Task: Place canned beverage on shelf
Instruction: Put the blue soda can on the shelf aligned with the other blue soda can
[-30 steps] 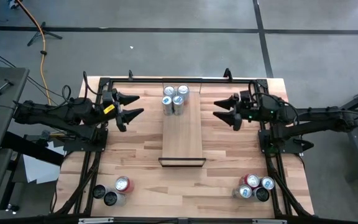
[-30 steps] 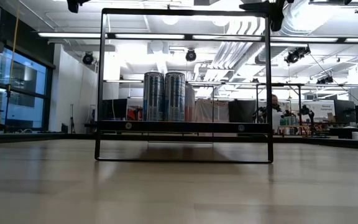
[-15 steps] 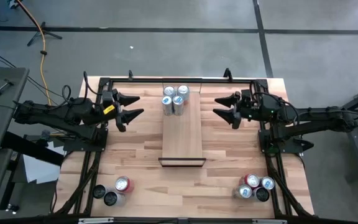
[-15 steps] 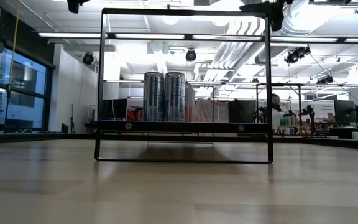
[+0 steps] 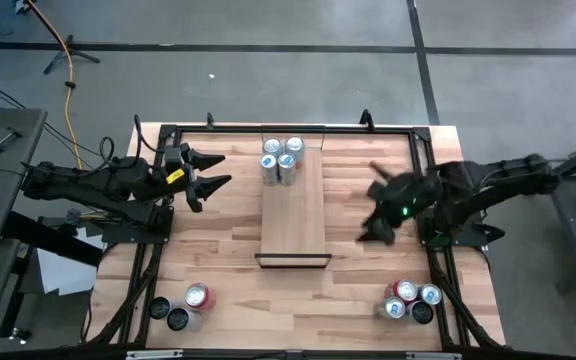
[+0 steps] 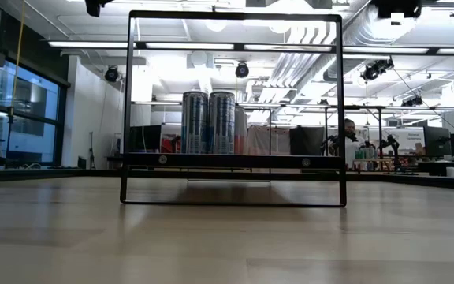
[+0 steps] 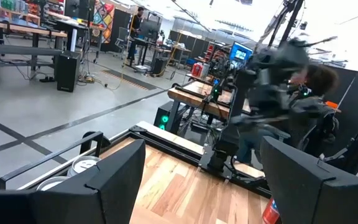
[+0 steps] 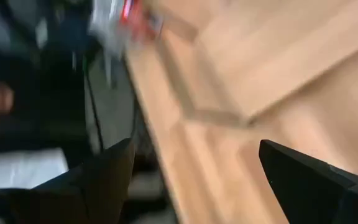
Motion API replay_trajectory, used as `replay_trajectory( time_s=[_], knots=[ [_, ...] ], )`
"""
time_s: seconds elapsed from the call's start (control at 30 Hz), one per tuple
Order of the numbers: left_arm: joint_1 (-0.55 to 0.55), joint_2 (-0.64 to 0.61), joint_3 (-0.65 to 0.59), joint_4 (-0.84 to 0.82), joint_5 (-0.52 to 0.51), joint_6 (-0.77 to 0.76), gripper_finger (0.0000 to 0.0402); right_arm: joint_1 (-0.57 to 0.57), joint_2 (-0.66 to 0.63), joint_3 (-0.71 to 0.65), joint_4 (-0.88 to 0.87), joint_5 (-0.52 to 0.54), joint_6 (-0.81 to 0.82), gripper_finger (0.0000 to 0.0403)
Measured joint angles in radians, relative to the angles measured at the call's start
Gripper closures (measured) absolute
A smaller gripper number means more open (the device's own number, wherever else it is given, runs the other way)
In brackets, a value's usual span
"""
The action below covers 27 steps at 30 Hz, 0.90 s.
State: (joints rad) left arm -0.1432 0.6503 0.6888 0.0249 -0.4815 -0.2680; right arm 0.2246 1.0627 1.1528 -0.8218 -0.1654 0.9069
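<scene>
The right gripper (image 5: 376, 212), jaws wide and empty, hangs over the worktop (image 5: 218, 250) with the near-right cans (image 5: 409, 299) just beyond it, the shelf (image 5: 293, 215) beside.

Floor: we see grey concrete (image 5: 268, 80) around the table, crossed by dark lines.
Cable: an orange cable (image 5: 65, 50) runs across the floor at far left.
Papers: white sheets (image 5: 63, 270) lie left of the table.
Person: we note one at a far bench (image 6: 348, 142).
</scene>
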Motion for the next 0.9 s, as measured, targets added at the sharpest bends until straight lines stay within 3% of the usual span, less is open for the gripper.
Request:
replay_trajectory(
  time_s=[0.17, 0.37, 0.6, 0.9],
  knots=[
    [0.0, 0.0, 0.0, -0.005, 0.0, 0.0, 0.0124, 0.2, 0.219, 0.27, -0.299, -0.003, 0.004, 0.0071],
    [0.0, 0.0, 0.0, -0.005, 0.0, 0.019, 0.0124, 0.407, 0.451, 0.47, -0.617, 0.116, 0.008, 0.0071],
    [0.0, 0.0, 0.0, -0.006, 0.0, 0.053, 0.0124, 0.545, 0.578, 0.421, -0.54, 0.123, 0.083, 0.0071],
    [0.0, 0.0, 0.0, -0.006, 0.0, 0.054, 0.0124, 0.623, 0.594, 0.314, -0.44, 0.095, 0.194, 0.0071]
  ],
)
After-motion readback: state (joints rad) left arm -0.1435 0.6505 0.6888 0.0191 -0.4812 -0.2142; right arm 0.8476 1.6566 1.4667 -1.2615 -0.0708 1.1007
